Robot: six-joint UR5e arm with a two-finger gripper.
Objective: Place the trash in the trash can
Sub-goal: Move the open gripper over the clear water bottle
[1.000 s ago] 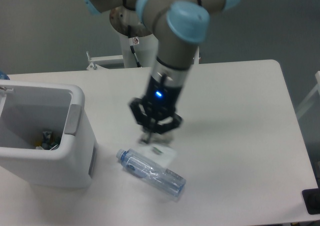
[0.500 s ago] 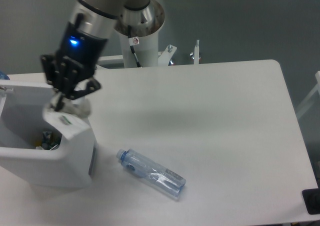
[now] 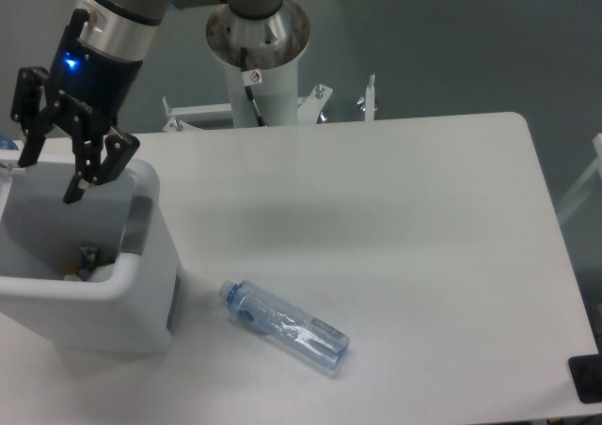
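The clear bluish water bottle with a blue cap lies on its side on the white table, cap pointing left, right of the trash can. The trash can is a white bin with a grey side panel at the table's left edge. My gripper hangs over the bin's open top with its jaws spread wide and nothing between them. Small bits lie at the bottom of the bin. I cannot pick out the white scrap for sure among them.
The arm's white pedestal stands behind the table's far edge, with metal brackets beside it. A dark object sits at the bottom right corner. The table's near edge runs just below the bottle.
The gripper carried the white scrap from beside the bottle to the bin, moved further left over the opening and opened. The scrap is gone from its fingers. The bottle stayed put.
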